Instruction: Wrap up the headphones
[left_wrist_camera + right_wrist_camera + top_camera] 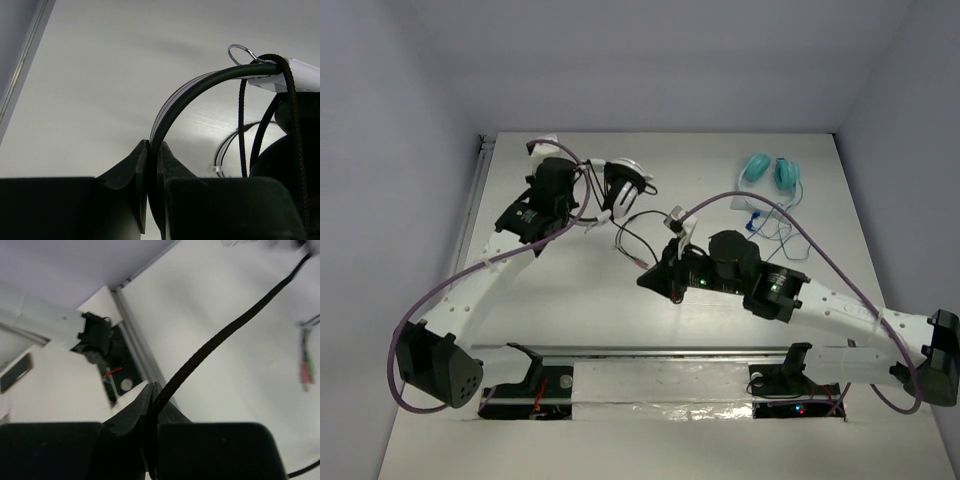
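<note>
Headphones (pixel 620 185) sit toward the far-left corner of the counter (pixel 570 320), white cups just beside the left tool (pixel 152 149); that tool is clamped together on the thin black headband (pixel 200 85), pinching it edge-on; the right tool (pixel 151 392), nearer the middle of the counter, has its jaws closed on the braided cable (pixel 225 335), which runs straight from the pinch toward the cups; the plug end (pixel 305 372) lies loose on the counter nearby; a strand of cable already crosses the band next to one cup, so I judge the winding begun, with plenty of slack left; the next move calls for the right tool to carry the cable round the band while the left holds steady, with tension gentle enough that the cable neither slips from the pinch nor drags the headphones; the teal headphones (pixel 770 172) near the far-right corner are no part of this.
</note>
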Robot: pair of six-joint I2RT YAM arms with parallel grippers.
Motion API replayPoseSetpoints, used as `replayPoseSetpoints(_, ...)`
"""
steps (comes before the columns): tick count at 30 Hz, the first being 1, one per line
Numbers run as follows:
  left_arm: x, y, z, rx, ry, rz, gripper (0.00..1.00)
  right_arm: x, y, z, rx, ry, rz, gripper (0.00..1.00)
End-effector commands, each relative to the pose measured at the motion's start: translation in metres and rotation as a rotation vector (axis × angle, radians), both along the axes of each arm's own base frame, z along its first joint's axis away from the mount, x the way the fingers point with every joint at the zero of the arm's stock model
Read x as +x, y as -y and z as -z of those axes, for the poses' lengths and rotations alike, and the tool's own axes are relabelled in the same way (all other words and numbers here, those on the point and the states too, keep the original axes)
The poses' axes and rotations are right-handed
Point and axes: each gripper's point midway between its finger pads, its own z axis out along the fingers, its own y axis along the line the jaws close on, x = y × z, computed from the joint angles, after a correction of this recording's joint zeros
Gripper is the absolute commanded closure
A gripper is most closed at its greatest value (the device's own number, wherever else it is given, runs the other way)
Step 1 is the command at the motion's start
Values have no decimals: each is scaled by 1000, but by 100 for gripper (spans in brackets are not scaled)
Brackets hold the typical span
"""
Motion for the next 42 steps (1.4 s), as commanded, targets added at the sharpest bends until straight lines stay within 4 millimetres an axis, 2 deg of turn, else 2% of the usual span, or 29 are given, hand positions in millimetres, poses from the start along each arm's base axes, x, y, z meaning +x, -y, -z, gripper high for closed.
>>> replayPoseSetpoints(1,-9,4,1,65,30,-13,100,30,25,2,-184,105,160,100)
replayPoseSetpoints(3,-14,13,19,105,-27,27,100,43,27,1,-227,144,206,100)
replayPoseSetpoints(4,-16,18,26,116,-49,52,100,50,27,-9,-224,168,235,100)
replayPoseSetpoints(6,-23,37,38,131,-88,157,100,60,28,-10,-263,201,260,100)
replayPoseSetpoints(7,-27,42,44,137,-106,193,100,70,32,-19,-270,226,321,100)
replayPoseSetpoints(10,-39,52,52,146,-153,298,100,91,46,-22,-334,281,435,100)
replayPoseSetpoints(12,-47,59,52,137,-167,370,100,101,50,-28,-347,309,476,100)
replayPoseSetpoints(16,-56,64,51,116,-177,425,100,137,69,-30,-413,356,659,100)
replayPoseSetpoints(17,-59,70,50,102,-177,455,100,148,71,-22,-450,357,692,100)
replayPoseSetpoints(18,-64,79,46,68,-167,504,100,159,77,-25,-459,369,733,100)
replayPoseSetpoints(21,-75,94,41,18,-154,613,100,180,77,-23,-465,384,772,100)
replayPoseSetpoints(22,-77,97,43,10,-153,638,100,192,88,-23,-468,391,820,100)
replayPoseSetpoints(23,-79,100,42,3,-147,660,100,203,90,-29,-437,407,855,99)
replayPoseSetpoints(25,-83,106,42,-18,-150,694,100,217,98,-26,-442,406,885,95)
replayPoseSetpoints(26,-84,107,43,-21,-152,705,100,229,108,-29,-422,402,916,94)
replayPoseSetpoints(29,-88,117,39,-53,-148,759,100,237,103,-34,-386,402,865,86)
replayPoseSetpoints(30,-90,119,37,-60,-145,772,100,240,105,-32,-385,398,852,82)
replayPoseSetpoints(31,-90,120,33,-67,-132,780,100,236,93,-29,-367,391,783,75)
replayPoseSetpoints(33,-91,123,25,-80,-115,790,100,241,96,-23,-347,378,768,70)
replayPoseSetpoints(34,-91,123,16,-91,-97,785,100,238,89,-17,-322,360,716,68)
replayPoseSetpoints(36,-91,123,7,-103,-82,782,100,239,85,-10,-248,333,681,67)
replayPoseSetpoints(37,-91,126,-2,-120,-62,789,100,233,74,-7,-197,320,601,67)
replayPoseSetpoints(38,-92,127,-7,-126,-49,798,100,234,68,-19,-106,341,573,67)
replayPoseSetpoints(39,-92,127,-11,-131,-42,795,100,229,64,-6,-67,290,528,67)
replayPoseSetpoints(41,-93,126,-24,-137,-19,793,100,225,57,-10,29,279,422,67)
replayPoseSetpoints(42,-94,125,-28,-145,-10,791,100,222,53,-6,56,256,389,67)
